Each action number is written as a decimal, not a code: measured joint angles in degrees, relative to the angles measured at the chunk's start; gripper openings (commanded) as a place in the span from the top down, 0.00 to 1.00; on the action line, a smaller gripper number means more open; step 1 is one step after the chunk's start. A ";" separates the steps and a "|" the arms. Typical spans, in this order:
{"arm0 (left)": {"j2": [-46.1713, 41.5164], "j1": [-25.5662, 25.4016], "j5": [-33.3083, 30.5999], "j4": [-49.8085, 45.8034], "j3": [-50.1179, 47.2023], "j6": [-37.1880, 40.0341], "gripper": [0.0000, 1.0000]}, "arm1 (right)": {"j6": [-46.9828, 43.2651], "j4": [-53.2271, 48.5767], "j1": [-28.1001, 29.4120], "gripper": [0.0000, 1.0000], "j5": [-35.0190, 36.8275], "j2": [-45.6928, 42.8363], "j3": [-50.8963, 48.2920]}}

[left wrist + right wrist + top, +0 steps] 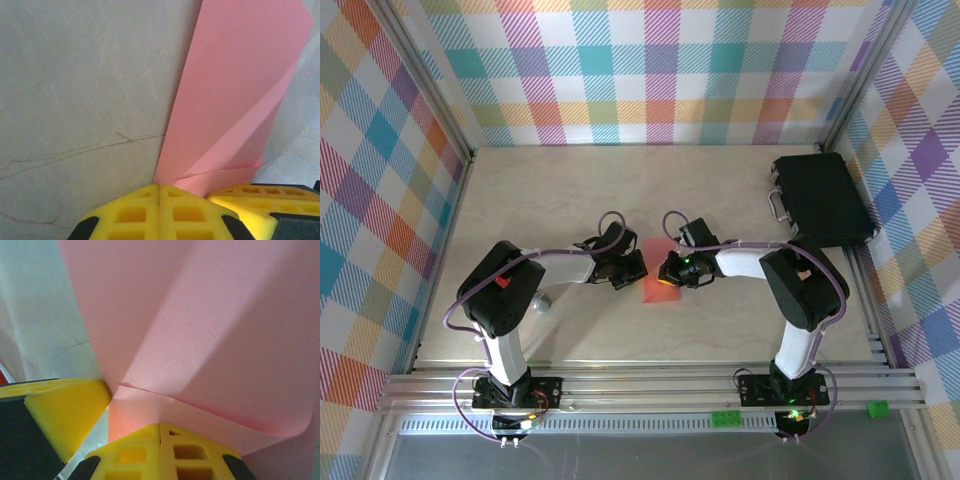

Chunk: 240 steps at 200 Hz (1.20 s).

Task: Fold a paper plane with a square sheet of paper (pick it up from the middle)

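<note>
Salmon-pink square sheet of paper [657, 285] lies between the left tool [628, 268] and right tool [670, 271], both pressed together. Left wrist shows a diagonal crease [240, 134] ahead; right wrist, a raised flap [210, 412]; overhead, a black case [822, 200].

Pastel plaid walls [620, 70] enclose a pale marbled tabletop [620, 190].

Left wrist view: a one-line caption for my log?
Shut left claw at the near end of creased pink paper on a pale table.
</note>
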 measured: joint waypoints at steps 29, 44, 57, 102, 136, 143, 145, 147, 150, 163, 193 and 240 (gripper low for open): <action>-0.02 0.00 -0.46 -1.07 1.22 -0.02 1.00 | 2.51 3.67 0.07 0.98 0.55 -0.74 -2.34; -0.90 -0.04 -0.83 -0.87 1.09 -0.44 1.00 | 4.31 5.18 0.17 0.98 0.92 -1.07 -3.28; -2.71 -0.33 -1.11 -0.13 0.33 -1.53 1.00 | 5.81 5.88 0.52 0.98 2.03 -1.49 -3.76; -7.93 -4.35 -1.51 6.27 -5.03 -8.41 1.00 | 10.23 5.90 1.33 0.98 6.08 -2.45 -4.11; -7.91 -7.45 -2.54 7.74 -6.36 -12.59 1.00 | 11.93 5.84 1.46 0.98 7.37 -2.62 -4.11; -7.91 -7.76 -2.95 8.11 -6.43 -13.11 1.00 | 12.11 5.84 1.46 0.98 7.50 -2.62 -4.11; -7.91 -7.85 -3.06 8.15 -6.45 -13.29 1.00 | 12.13 5.84 1.46 0.98 7.54 -2.64 -4.11; -7.91 -7.89 -3.13 8.28 -6.49 -13.51 1.00 | 12.17 5.84 1.46 0.98 7.56 -2.64 -4.11; -7.85 -8.00 -3.32 8.35 -6.51 -13.77 1.00 | 12.26 5.84 1.46 0.98 7.58 -2.64 -4.11; -7.39 -8.20 -3.93 8.79 -6.69 -14.71 1.00 | 12.35 5.86 1.46 0.98 7.61 -2.64 -4.11; -5.42 -8.24 -4.85 10.05 -7.58 -16.11 1.00 | 12.37 5.86 1.46 0.98 7.61 -2.64 -4.11; -3.76 -8.24 -6.03 11.56 -7.98 -17.00 1.00 | 12.37 5.86 1.46 0.98 7.61 -2.64 -4.11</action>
